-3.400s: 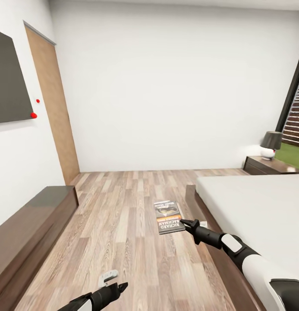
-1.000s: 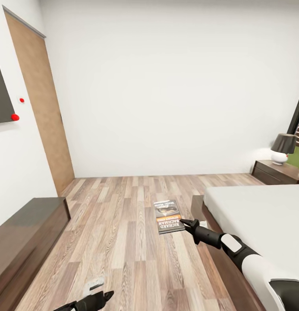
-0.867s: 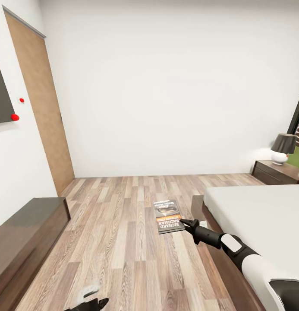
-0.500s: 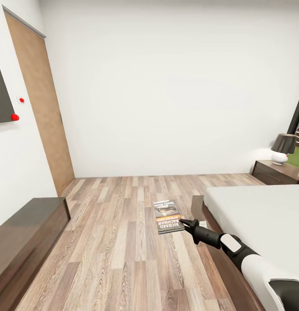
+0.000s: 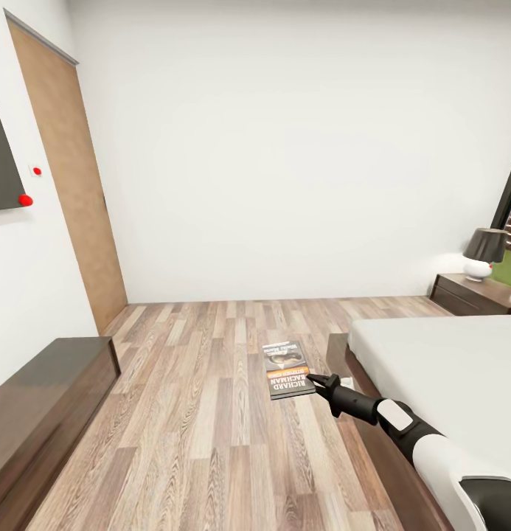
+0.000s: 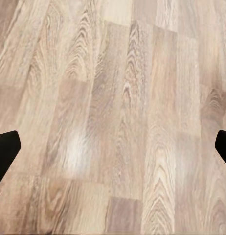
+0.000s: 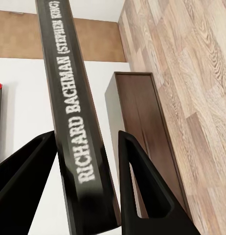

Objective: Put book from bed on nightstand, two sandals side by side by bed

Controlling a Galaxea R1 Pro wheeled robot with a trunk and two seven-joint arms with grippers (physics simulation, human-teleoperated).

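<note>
One book (image 5: 288, 369) pinched in the right claw (image 5: 318, 381) — left claw (image 6: 113, 147) spread wide over floor (image 6: 123, 98)

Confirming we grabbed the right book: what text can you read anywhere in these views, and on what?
"RICHARD BACHMAN (STEPHEN KING)": white letters on the spine of the book, held between the right gripper fingers.
"RICHARD BACHMAN": on the book's cover, dark part next to the orange band, head view.
Smaller print on the cover: too blurred to read.
</note>
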